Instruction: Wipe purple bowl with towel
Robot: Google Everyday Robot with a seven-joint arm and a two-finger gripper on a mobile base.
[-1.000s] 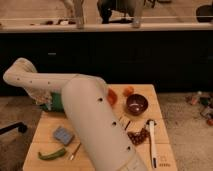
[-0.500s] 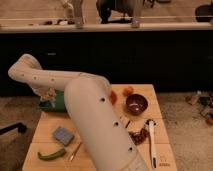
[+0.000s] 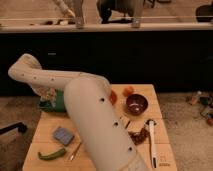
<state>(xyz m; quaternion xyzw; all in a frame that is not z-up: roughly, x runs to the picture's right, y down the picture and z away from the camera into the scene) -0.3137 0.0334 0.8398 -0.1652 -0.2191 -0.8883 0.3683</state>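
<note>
**Fig.** Nearest me, well below the pincer, a green pod (image 3: 51, 154) and a grey-blue folded pad (image 3: 63, 135) lie on the desk (image 3: 46, 125). A white-handled tool (image 3: 151, 143) lies off to the right. Farther back, the purple bowl (image 3: 136, 103) stands upright well to the right of the pincer, with an orange object (image 3: 128, 91) just behind it. The pincer (image 3: 48, 94) hangs at the far-left corner over a green heap (image 3: 56, 105), possibly the towel; I cannot tell whether it is clenched or released. Over the last second the elbow has risen and swung slightly bowlward. I read this as lift-off before the carry, with wiping not yet begun.
</note>
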